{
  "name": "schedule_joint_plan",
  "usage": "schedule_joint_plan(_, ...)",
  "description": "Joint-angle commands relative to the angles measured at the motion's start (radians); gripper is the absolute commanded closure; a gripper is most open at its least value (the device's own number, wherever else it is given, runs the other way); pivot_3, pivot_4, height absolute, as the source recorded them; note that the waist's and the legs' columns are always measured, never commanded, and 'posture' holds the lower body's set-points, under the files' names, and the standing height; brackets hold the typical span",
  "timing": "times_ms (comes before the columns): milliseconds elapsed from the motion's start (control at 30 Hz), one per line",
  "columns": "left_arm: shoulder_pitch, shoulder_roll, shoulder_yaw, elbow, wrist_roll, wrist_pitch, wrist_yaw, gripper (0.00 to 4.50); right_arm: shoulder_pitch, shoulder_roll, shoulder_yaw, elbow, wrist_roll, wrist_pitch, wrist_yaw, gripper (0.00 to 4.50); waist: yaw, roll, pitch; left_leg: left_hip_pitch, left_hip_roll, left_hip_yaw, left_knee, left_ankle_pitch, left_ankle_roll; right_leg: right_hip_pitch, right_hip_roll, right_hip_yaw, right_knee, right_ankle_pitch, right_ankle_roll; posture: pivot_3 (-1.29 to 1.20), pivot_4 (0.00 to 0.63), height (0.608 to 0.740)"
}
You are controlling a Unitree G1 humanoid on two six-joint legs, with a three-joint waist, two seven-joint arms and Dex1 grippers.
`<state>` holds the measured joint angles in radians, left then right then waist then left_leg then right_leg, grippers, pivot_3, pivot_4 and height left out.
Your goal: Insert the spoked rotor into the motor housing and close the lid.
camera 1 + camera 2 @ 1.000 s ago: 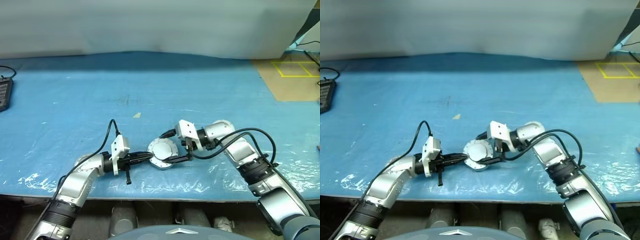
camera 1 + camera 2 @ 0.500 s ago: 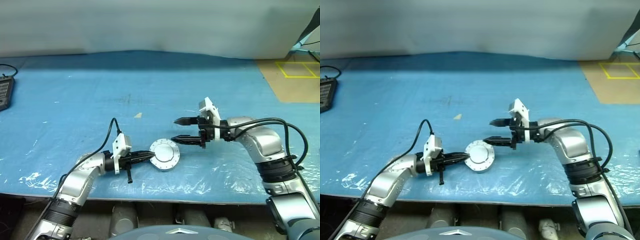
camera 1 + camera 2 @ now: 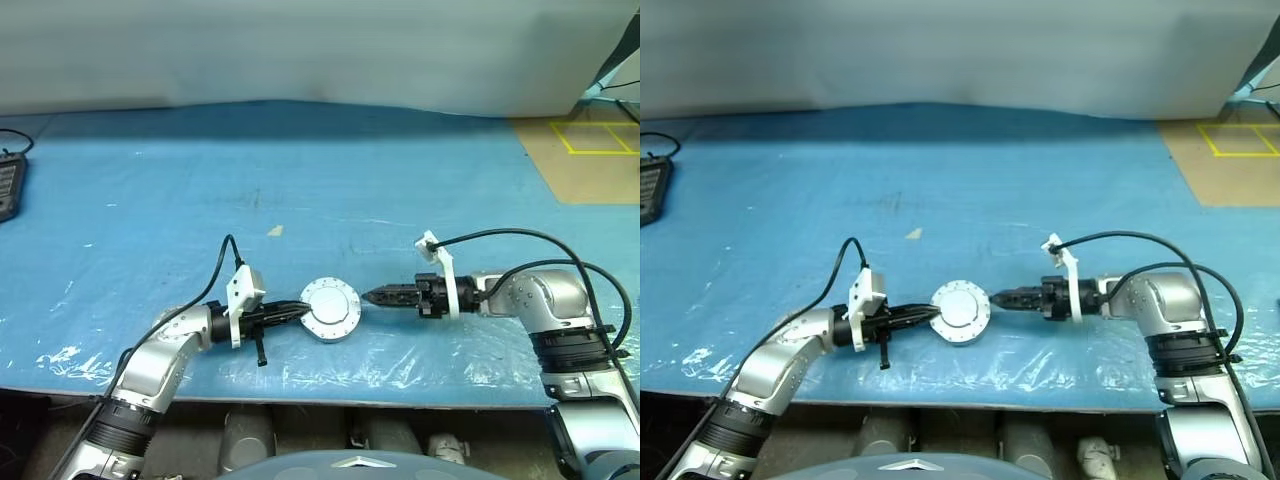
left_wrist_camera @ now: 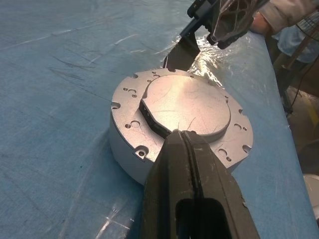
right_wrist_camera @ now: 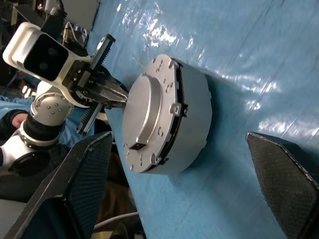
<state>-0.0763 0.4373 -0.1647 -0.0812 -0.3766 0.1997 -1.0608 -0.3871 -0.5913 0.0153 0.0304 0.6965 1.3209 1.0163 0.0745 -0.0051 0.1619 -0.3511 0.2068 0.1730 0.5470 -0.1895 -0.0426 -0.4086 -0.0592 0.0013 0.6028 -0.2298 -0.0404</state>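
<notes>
The motor housing (image 3: 331, 310) stands on the blue table cover (image 3: 300, 180) with the lid (image 4: 187, 104) on top of it. It is between both grippers. The left gripper (image 4: 180, 137) has its fingers pressed together, the tips touching the lid's edge. The right gripper (image 3: 372, 296) is just beside the housing, not touching it, fingers wide apart.

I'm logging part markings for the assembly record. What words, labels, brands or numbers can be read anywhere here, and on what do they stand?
None can be read. The lid on the motor housing shows bare metal with small holes, no lettering. The dark device at the table's edge is too small to read.
</notes>
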Motion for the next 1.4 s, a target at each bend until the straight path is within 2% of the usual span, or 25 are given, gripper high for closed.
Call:
schedule_joint_plan(33,0.007,0.003,-0.001,-0.019,-0.001,-0.001,0.008,4.5,0.025,0.029,0.011,-0.005,0.026,0.029,-0.029,0.02,-0.001,0.0,0.0,0.0,0.0,0.0,0.0,0.0,0.0,0.0,0.0,0.0,0.0,0.0,0.0,0.0,0.15,0.74)
schedule_joint_plan(300,0.016,0.001,-0.002,-0.009,0.003,-0.015,0.009,4.5,0.007,0.152,-0.038,0.039,0.049,0.059,-0.129,0.02,-0.003,0.0,0.0,0.002,0.0,0.0,0.0,0.0,0.0,0.001,0.0,0.0,0.001,0.0,0.0,0.0,0.15,0.74)
schedule_joint_plan(400,0.015,-0.001,-0.003,0.003,0.006,-0.025,0.006,4.5,-0.009,0.179,-0.069,0.075,0.055,0.063,-0.159,0.63,-0.003,0.0,0.0,0.001,0.0,0.0,0.0,0.0,-0.001,0.001,0.0,0.0,0.001,0.0,0.0,0.0,0.15,0.74)
schedule_joint_plan(567,0.019,-0.001,-0.002,0.027,0.012,-0.048,-0.003,4.5,-0.013,0.174,-0.102,0.093,0.089,0.072,-0.159,2.36,-0.001,0.001,0.0,0.001,0.0,0.0,0.0,0.001,-0.001,0.001,0.0,0.0,0.001,0.0,0.0,0.0,0.15,0.74)
schedule_joint_plan(833,0.022,-0.007,-0.006,0.063,0.021,-0.083,-0.011,4.5,-0.024,0.176,-0.122,0.112,0.107,0.076,-0.179,2.36,0.0,0.001,0.0,0.001,0.0,0.0,0.0,0.001,-0.001,0.001,0.0,0.0,0.001,0.0,0.0,0.0,0.15,0.74)
schedule_joint_plan(1000,0.025,-0.009,-0.003,0.083,0.025,-0.108,-0.008,4.5,-0.025,0.172,-0.112,0.128,0.1,0.063,-0.179,3.41,0.001,0.001,-0.001,0.002,0.0,0.0,0.0,0.001,-0.001,0.001,0.0,0.0,0.001,0.0,0.0,0.0,0.15,0.74)
schedule_joint_plan(1133,0.021,-0.029,0.041,0.106,0.018,-0.104,0.059,4.5,-0.042,0.182,-0.131,0.15,0.102,0.058,-0.191,3.42,0.002,0.001,-0.001,0.002,0.0,0.0,0.001,0.001,-0.001,0.002,-0.001,0.0,0.002,0.0,0.0,0.0,0.15,0.74)
schedule_joint_plan(1233,-0.006,-0.071,0.113,0.108,-0.042,-0.043,0.148,4.5,-0.074,0.21,-0.187,0.193,0.119,0.068,-0.222,3.42,0.001,0.001,-0.001,0.002,0.0,0.0,0.002,0.001,-0.001,0.002,0.0,0.0,0.003,0.0,0.0,0.0,0.15,0.74)
schedule_joint_plan(1400,-0.062,-0.178,0.251,0.07,-0.214,0.098,0.296,4.5,-0.16,0.304,-0.375,0.317,0.153,0.065,-0.366,3.42,-0.004,0.001,0.0,0.0,-0.001,0.0,0.004,0.001,-0.002,0.0,0.0,0.0,0.004,0.0,0.0,0.0,0.15,0.74)
